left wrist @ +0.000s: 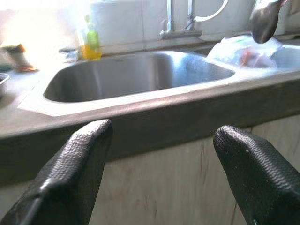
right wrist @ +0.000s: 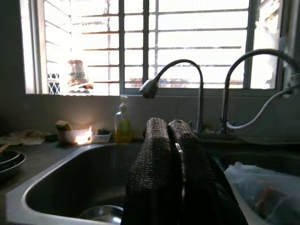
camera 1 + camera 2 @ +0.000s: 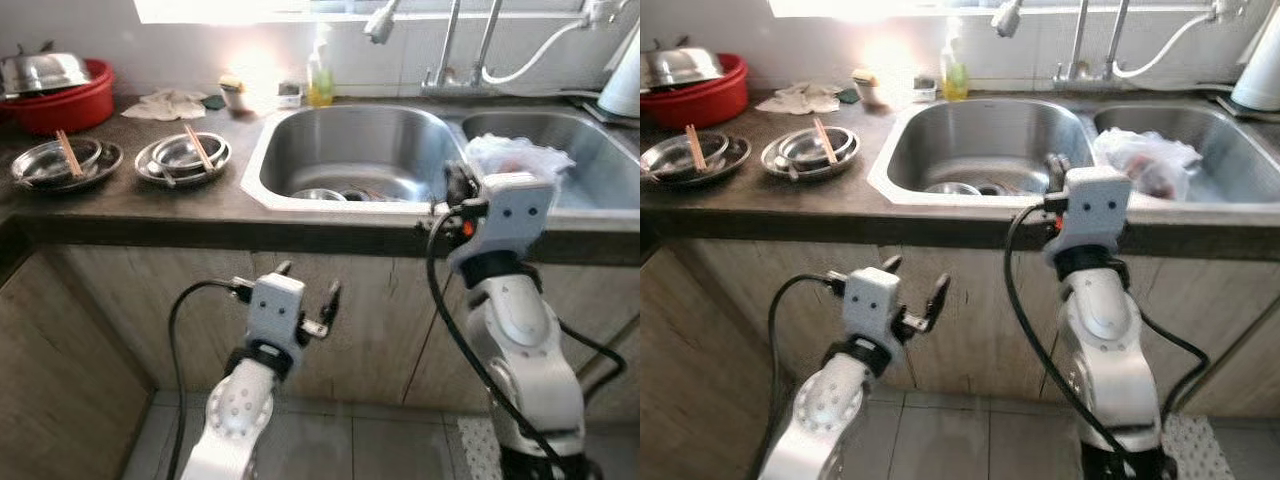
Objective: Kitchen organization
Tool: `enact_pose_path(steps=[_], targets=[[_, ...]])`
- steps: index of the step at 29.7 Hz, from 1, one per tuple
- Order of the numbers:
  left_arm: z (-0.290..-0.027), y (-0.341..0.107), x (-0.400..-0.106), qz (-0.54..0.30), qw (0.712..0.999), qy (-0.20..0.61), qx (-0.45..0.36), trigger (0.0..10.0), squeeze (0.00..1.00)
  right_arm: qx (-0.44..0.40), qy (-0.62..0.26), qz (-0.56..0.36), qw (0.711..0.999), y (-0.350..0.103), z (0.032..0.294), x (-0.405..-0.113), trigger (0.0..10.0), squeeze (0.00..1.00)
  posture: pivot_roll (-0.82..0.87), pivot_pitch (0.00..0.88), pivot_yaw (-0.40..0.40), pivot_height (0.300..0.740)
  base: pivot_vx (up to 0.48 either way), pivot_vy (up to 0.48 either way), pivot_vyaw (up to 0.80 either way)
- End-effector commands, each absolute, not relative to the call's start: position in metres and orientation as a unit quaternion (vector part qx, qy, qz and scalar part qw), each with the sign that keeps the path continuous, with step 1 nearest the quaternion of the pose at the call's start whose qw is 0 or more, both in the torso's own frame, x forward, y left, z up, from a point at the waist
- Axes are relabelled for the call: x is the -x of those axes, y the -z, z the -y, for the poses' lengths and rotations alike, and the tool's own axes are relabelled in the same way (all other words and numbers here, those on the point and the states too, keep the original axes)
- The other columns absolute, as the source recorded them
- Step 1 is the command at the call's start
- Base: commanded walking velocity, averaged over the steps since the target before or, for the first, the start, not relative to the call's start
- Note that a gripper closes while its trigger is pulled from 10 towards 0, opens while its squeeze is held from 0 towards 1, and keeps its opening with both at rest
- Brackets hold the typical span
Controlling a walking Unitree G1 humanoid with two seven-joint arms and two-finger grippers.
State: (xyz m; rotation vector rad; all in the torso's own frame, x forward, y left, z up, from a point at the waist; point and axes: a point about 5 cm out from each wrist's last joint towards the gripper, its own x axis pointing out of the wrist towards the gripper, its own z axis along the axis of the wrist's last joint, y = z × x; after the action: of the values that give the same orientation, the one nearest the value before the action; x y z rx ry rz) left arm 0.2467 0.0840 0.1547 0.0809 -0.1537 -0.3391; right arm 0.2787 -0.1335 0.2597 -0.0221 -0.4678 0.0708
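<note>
Barely started, I'd say: bowls (image 3: 182,157) w/ chopsticks on counter (image 3: 130,200), dish in sink (image 3: 345,150), bag (image 3: 1145,160) in rt basin; left gripper (image 3: 305,285) wide & empty, right gripper (image 2: 171,140) closed, empty.

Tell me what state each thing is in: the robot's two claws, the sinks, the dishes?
Left gripper: open, below the counter edge.
Right gripper: shut, empty, raised at the sink's front edge.
Left sink: dishes inside.
Right sink: holds a plastic bag.
Counter bowls: stacked, chopsticks across them.

Head eyes look down; wrists (lower) face sink (image 3: 350,160).
</note>
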Motion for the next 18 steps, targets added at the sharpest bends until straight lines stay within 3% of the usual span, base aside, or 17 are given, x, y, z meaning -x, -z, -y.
enact_pose_path(steps=[1,18], targets=[[-0.078,-0.157,-0.246,0.082,0.98,0.18,-0.035,10.0,0.0,0.014,-0.019,0.234,0.972,-0.261,0.142,-0.28,10.0,0.0,0.03,0.031,-0.009,0.74,0.375,0.0,0.0],[-0.076,-0.155,-0.247,0.081,0.979,0.183,-0.036,10.0,0.0,0.028,-0.022,0.224,0.974,-0.266,0.142,-0.295,10.0,0.0,0.03,0.012,-0.015,0.74,0.374,0.0,0.0]])
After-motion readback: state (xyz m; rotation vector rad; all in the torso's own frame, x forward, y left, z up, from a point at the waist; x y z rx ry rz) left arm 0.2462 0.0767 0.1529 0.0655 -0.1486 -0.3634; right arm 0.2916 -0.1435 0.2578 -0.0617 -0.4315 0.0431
